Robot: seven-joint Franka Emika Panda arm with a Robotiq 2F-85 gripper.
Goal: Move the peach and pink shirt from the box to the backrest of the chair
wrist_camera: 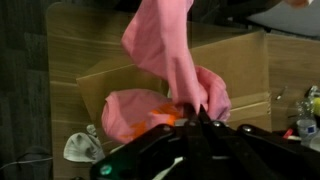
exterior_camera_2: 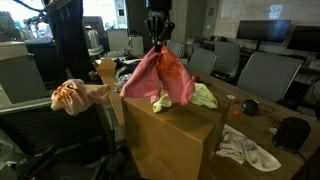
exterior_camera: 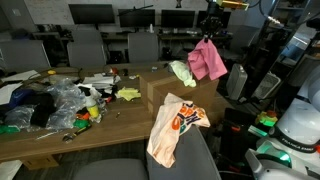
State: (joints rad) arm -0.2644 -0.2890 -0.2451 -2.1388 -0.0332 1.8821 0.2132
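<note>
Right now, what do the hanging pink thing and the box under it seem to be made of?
The pink shirt looks like soft matte fabric, maybe cotton: it droops in loose folds. The box looks like plain brown cardboard: dull, flat-sided, straight-edged.

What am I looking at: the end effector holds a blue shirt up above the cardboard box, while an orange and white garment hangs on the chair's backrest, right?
Not quite. The shirt is pink, not blue, as an exterior view shows. The rest holds: the end effector grips it above the cardboard box, and the orange and white garment hangs on the backrest.
</note>
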